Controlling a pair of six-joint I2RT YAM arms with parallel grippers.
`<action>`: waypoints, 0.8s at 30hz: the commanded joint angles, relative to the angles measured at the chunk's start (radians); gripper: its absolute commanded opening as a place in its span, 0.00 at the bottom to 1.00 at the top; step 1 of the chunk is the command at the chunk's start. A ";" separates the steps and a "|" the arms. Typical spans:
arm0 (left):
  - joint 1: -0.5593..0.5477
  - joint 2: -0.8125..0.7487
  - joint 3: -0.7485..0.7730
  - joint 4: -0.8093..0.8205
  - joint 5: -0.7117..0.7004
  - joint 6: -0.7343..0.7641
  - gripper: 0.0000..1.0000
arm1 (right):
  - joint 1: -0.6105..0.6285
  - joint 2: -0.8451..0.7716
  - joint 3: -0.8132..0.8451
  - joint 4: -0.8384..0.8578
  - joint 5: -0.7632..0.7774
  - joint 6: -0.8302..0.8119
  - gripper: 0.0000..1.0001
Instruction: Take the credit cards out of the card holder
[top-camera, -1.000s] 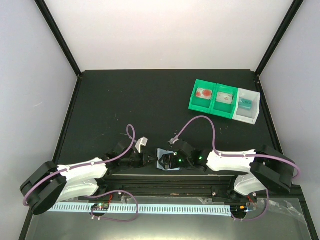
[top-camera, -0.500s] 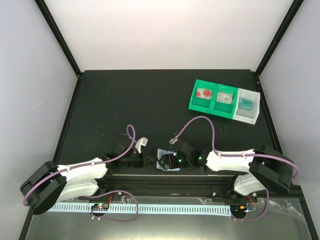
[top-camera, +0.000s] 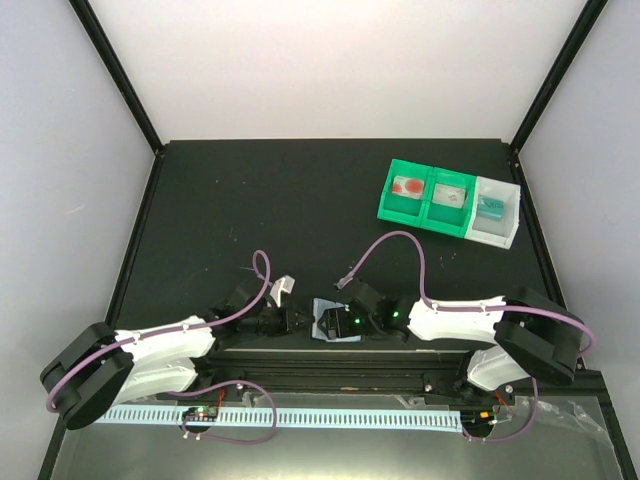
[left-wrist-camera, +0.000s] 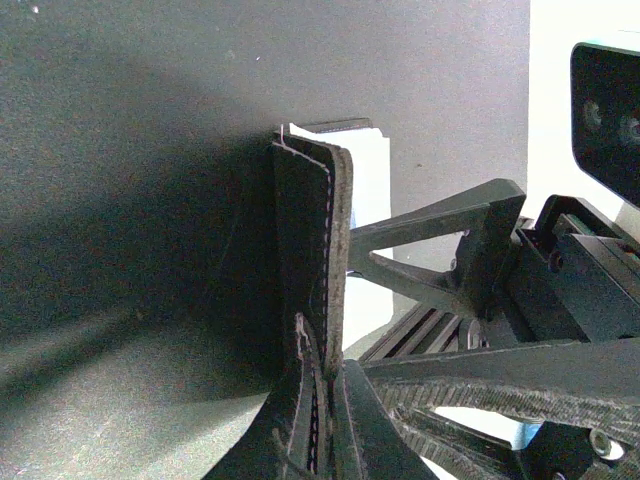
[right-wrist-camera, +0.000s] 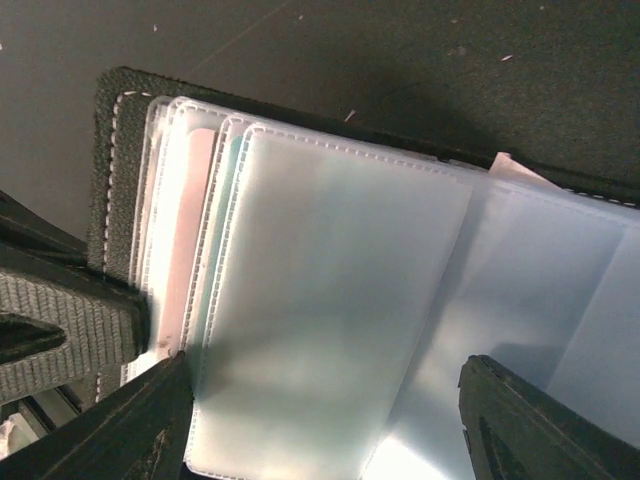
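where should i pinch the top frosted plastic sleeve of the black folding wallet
Probably take the sleeve by the edge nearest the open right gripper, which straddles it, coming straight in from there. Stitching lines two other edges, and the left gripper clamps the wallet cover beside it.

The overhead view is evenly lit and sharp. A soft shadow is thrown across the worktop (left-wrist-camera: 150, 230); the card holder (right-wrist-camera: 330, 300) is sharp close up.

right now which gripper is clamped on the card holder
The left gripper, pinching the card holder by its black edge; the right gripper stands open over the sleeves.
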 joint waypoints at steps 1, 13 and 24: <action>-0.010 -0.022 0.010 0.058 0.026 -0.007 0.02 | 0.007 -0.007 0.013 -0.104 0.080 -0.016 0.72; -0.011 -0.028 0.016 0.047 0.022 -0.006 0.01 | 0.007 -0.109 0.018 -0.313 0.257 -0.028 0.65; -0.010 -0.050 0.016 0.031 0.018 -0.008 0.02 | 0.007 -0.259 0.080 -0.499 0.338 -0.049 0.56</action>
